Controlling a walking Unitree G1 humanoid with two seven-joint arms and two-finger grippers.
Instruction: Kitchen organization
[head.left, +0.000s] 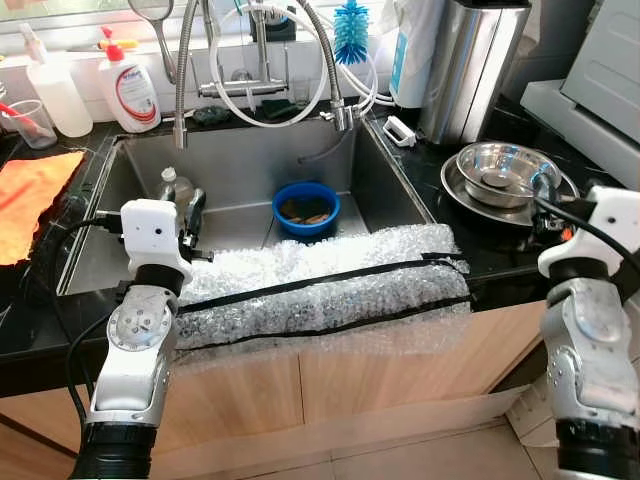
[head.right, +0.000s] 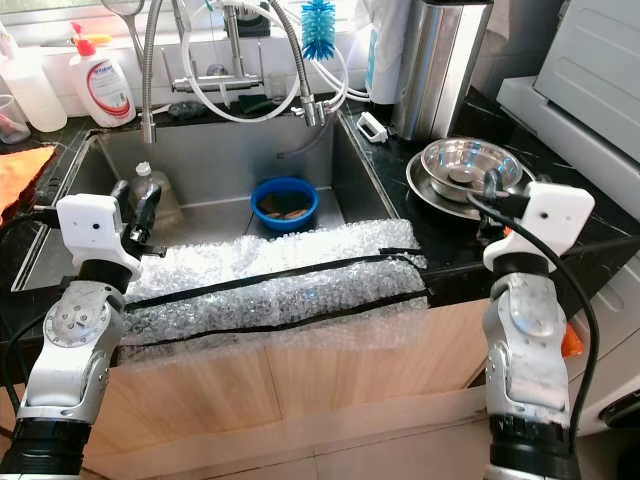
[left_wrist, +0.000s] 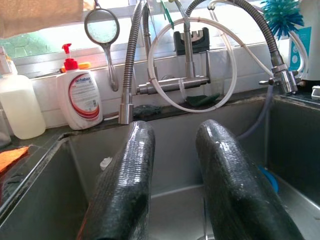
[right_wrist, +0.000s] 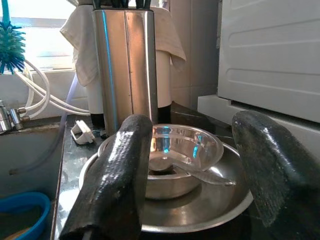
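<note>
Little looks done yet: both grippers, left (left_wrist: 172, 185) over the sink (head.left: 100, 215) and right (right_wrist: 192, 185) facing the steel bowl (head.left: 500, 165) at the counter's right edge, gape wide, holding nothing.

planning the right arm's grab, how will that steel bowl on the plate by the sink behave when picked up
The steel bowl looks thin and polished, so it is probably light, rigid and slippery between the right gripper fingers. It sits loose on a steel plate, so a push would likely make it skate. The spoon resting inside may well rattle or slide out if the bowl tilts.
</note>
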